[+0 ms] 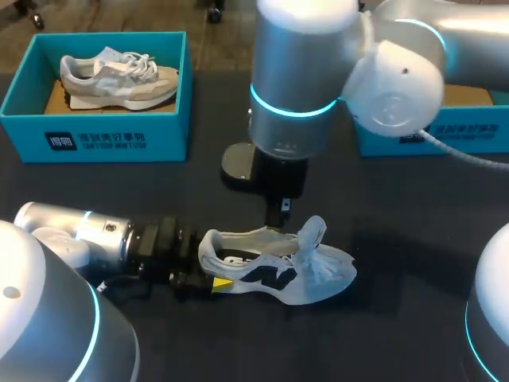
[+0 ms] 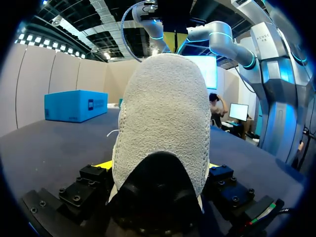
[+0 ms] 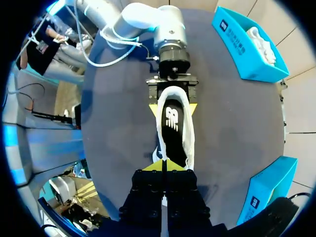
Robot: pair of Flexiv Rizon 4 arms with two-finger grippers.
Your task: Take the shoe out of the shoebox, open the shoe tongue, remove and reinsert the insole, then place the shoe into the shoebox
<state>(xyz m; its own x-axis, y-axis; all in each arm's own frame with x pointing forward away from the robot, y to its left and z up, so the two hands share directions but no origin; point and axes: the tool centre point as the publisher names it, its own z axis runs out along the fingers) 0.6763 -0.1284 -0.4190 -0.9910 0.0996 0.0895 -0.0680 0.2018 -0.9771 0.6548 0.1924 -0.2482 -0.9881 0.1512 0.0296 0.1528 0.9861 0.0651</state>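
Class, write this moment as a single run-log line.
stage: shoe out on table, tongue open | left gripper: shut on heel | right gripper: shut, at shoe opening | insole: in shoe

— How many shoes?
— Two: a grey-and-black sneaker (image 1: pixel 274 267) and a beige sneaker (image 1: pixel 119 79).
— And boxes?
— Two teal shoeboxes: left shoebox (image 1: pixel 95 135), right shoebox (image 1: pixel 477 123).
— Robot arms?
— Two: left arm (image 1: pixel 95 235), right arm (image 1: pixel 294 79).

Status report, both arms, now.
Left gripper: jaws clamped on shoe heel, shoe on table. Right gripper over shoe opening, tongue up. Nothing in the way.
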